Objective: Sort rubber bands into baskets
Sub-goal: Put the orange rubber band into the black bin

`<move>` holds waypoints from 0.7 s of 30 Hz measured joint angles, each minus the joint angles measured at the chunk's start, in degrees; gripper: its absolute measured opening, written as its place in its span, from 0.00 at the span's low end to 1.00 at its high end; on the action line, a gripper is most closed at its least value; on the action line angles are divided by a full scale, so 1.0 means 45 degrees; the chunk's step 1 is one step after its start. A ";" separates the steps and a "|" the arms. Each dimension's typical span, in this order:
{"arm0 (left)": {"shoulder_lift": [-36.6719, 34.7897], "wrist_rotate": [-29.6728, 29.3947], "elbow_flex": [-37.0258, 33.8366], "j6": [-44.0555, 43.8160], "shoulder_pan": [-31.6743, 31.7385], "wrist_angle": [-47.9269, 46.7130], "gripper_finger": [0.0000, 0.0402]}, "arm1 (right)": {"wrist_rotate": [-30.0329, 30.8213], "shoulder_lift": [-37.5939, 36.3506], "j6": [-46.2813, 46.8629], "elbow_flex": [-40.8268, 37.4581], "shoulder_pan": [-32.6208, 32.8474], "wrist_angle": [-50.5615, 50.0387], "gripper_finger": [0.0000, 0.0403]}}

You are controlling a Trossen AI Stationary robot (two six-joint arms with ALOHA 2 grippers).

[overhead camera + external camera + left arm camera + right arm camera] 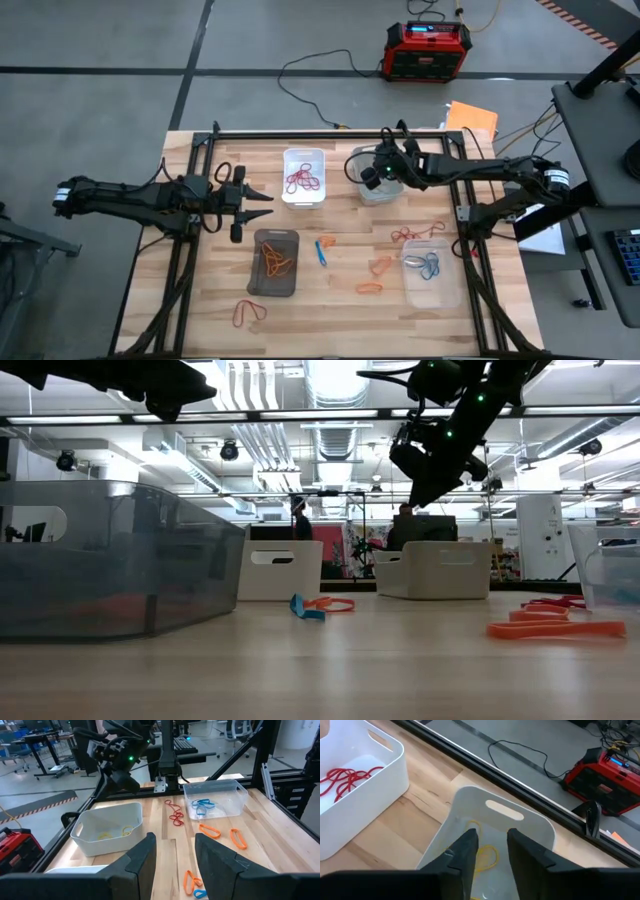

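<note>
High view: the right gripper (372, 176) hangs over the light grey basket (380, 190), the left gripper (262, 205) waits apart.

Right wrist view: jaws spread, empty; 2 thin yellow bands (482, 854) lie directly beneath. Reopening elsewhere risks mis-sorting remaining loose bands.

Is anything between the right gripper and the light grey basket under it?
Nothing visible. The right gripper hangs open directly over the light grey basket, with only yellowish bands on its floor. The white basket sits beside it, off the path.
</note>
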 joint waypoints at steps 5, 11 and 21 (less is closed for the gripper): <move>0.0000 0.0000 0.0000 -0.0271 0.0001 0.0000 0.30 | -0.0621 -0.0067 0.0027 0.0000 0.0005 -0.0005 0.31; 0.0000 0.0000 0.0000 -0.1267 -0.0001 0.0000 0.30 | -0.1851 -0.0375 -0.0043 0.0010 0.0610 0.0046 0.33; 0.0821 0.0005 0.0000 -0.2897 -0.0001 0.0833 0.30 | -0.2006 -0.0663 -0.0355 0.0019 0.3506 0.0044 0.27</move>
